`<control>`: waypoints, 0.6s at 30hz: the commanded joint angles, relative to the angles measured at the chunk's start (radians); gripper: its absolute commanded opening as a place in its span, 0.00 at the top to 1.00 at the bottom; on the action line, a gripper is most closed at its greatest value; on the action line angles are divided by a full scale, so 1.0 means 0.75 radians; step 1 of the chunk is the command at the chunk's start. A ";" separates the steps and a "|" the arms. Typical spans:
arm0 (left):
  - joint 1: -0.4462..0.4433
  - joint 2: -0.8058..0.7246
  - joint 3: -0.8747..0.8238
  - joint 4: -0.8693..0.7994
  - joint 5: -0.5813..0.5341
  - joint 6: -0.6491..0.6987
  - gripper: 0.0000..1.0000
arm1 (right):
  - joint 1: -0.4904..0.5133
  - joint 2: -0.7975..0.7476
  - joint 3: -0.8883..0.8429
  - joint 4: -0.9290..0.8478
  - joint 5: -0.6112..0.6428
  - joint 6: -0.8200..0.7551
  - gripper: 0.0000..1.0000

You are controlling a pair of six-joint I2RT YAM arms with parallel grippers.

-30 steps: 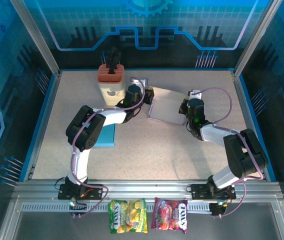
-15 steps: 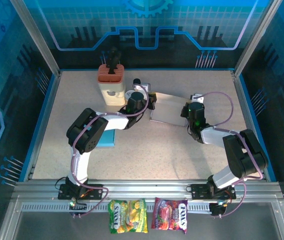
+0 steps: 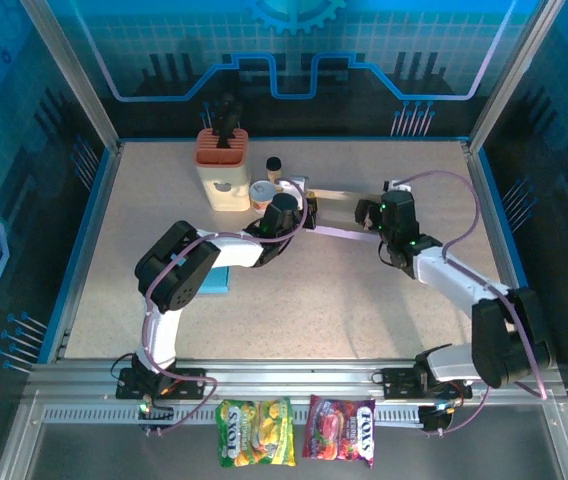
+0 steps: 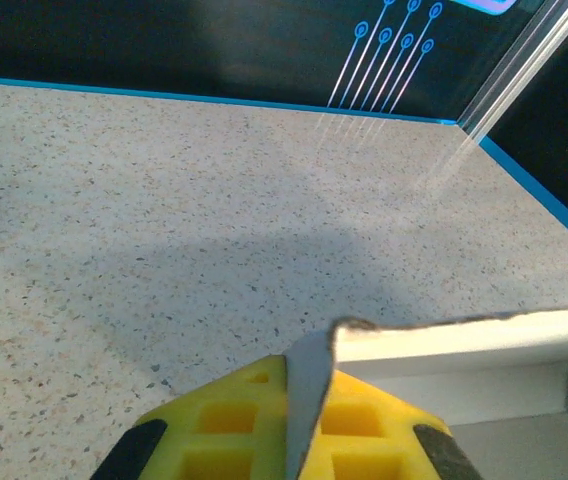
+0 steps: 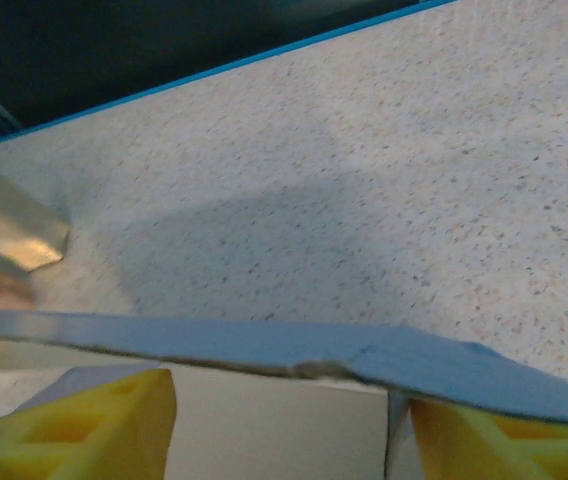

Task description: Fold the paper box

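While the left gripper (image 4: pixel 286 405) pinches a wall of the paper box (image 3: pixel 342 192) | right gripper (image 5: pixel 289 425) gapes wide, box spanning its jaws | folding looks unfinished, flaps remain.

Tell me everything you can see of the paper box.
The paper box is thin pale cardboard, white to greyish, with rough edges. It is held up above the far half of the table. The left end effector is shut on one flap; the right end effector stands open at another panel.
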 commanded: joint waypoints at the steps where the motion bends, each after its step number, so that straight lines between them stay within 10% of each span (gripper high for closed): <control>1: -0.049 -0.030 -0.012 -0.090 0.059 0.053 1.00 | 0.033 -0.083 0.065 -0.304 -0.197 0.148 0.31; 8: -0.052 -0.026 0.011 -0.131 0.051 0.074 1.00 | 0.041 -0.274 0.107 -0.643 -0.283 0.295 0.10; 18: -0.056 -0.013 0.025 -0.141 0.042 0.086 1.00 | 0.045 -0.467 0.205 -0.926 -0.362 0.408 0.05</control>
